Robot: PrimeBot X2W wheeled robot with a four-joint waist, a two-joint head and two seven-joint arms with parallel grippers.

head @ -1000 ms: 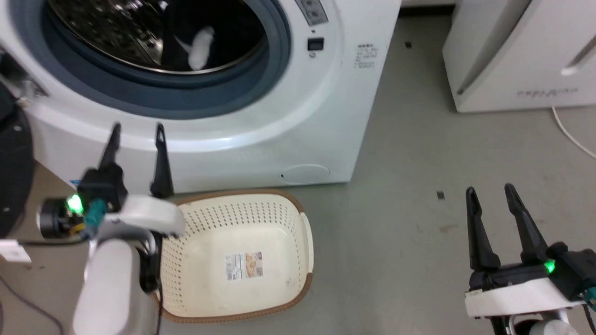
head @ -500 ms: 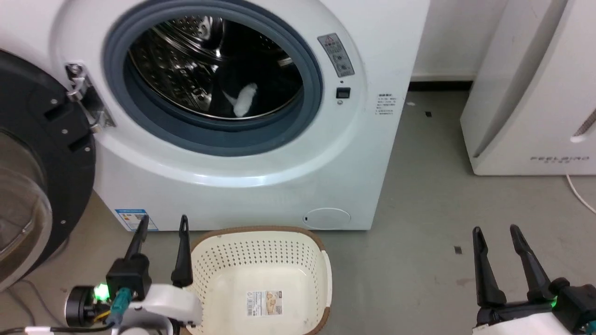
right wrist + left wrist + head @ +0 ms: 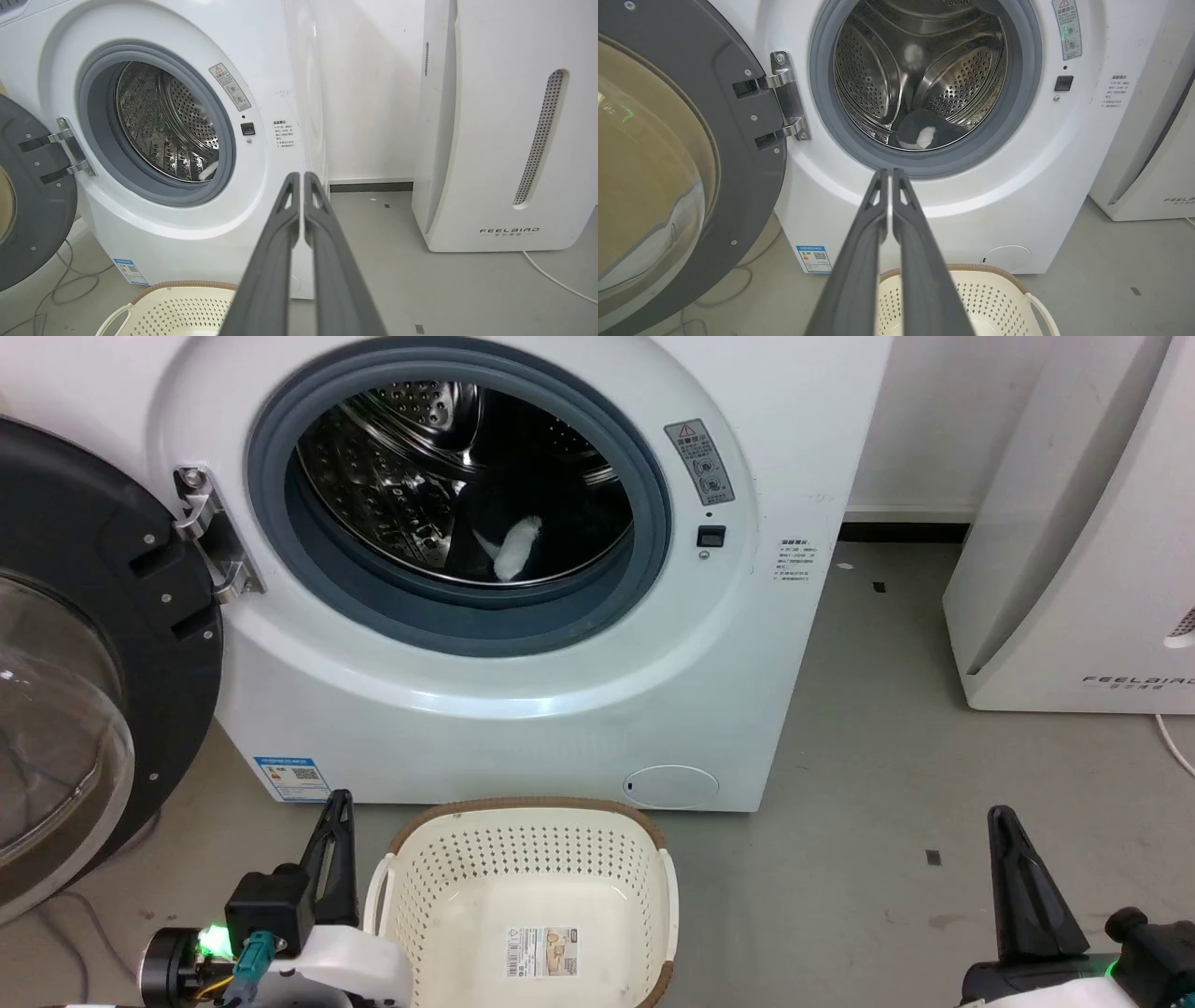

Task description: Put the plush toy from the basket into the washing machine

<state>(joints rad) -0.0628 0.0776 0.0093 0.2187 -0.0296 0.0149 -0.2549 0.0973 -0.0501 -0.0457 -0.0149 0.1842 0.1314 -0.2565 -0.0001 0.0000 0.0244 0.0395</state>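
Straight ahead, the washing machine (image 3: 523, 709) stands with its door (image 3: 177, 569) swung wide to keep the mouth clear, and the basket (image 3: 527, 805) sits just before it, bare but for a label sticker (image 3: 542, 951). The plush toy (image 3: 924, 134) lies low in the drum (image 3: 962, 84): your left wrist view gives its round black body, where the head view offers mostly a white patch. Left gripper (image 3: 338, 803) and right gripper (image 3: 1002, 817) sit low to either side of the basket, fingers pressed together on nothing, so the job is still to be done.

Left gripper (image 3: 338, 803) and right gripper (image 3: 1005, 817) sit low, pointing forward, fingers (image 3: 859, 261) pressed together, empty.
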